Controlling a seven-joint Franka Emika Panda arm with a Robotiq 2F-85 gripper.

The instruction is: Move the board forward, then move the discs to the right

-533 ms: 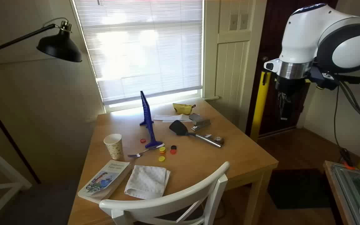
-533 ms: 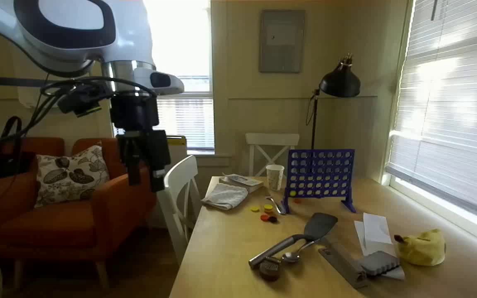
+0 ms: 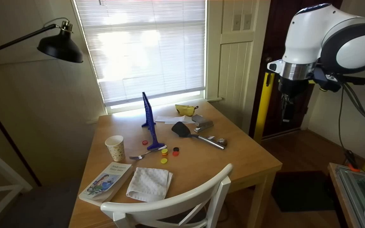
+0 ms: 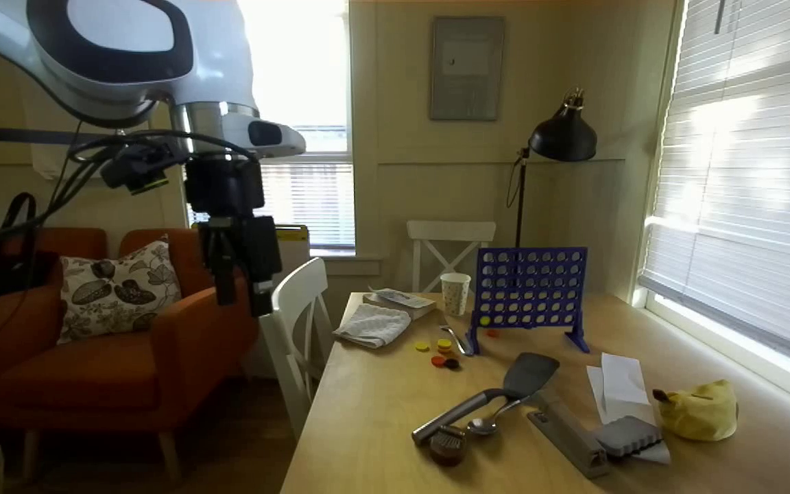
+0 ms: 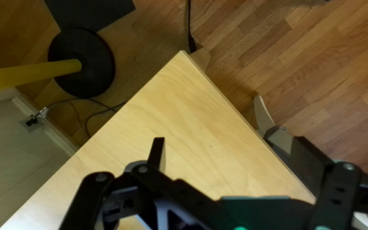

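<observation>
The blue board [image 3: 150, 119] stands upright on its feet on the table, seen nearly edge-on; its grid of holes faces the camera in an exterior view [image 4: 531, 291]. A yellow disc [image 3: 164, 161], a small yellow-topped stack [image 3: 164, 151], a red disc [image 3: 175, 154] and a black disc [image 3: 176, 149] lie near the board's foot. Another red disc [image 3: 144, 142] lies on its far side. My gripper [image 5: 230, 140] is open and empty, high above the table's corner and well apart from the board and discs. Neither board nor discs show in the wrist view.
A fork [image 3: 141, 156] touches or nearly touches the board's foot. A paper cup [image 3: 115, 148], book [image 3: 106, 182] and cloth [image 3: 150, 183] lie nearby. A spatula [image 4: 532, 374], spoon [image 4: 483, 426], stapler [image 4: 570, 439] and yellow pouch [image 4: 700, 412] are also on the table. A chair [image 3: 169, 202] stands at the edge.
The arm and gripper have shifted very slightly. The board, discs and other things on the table have not moved.
</observation>
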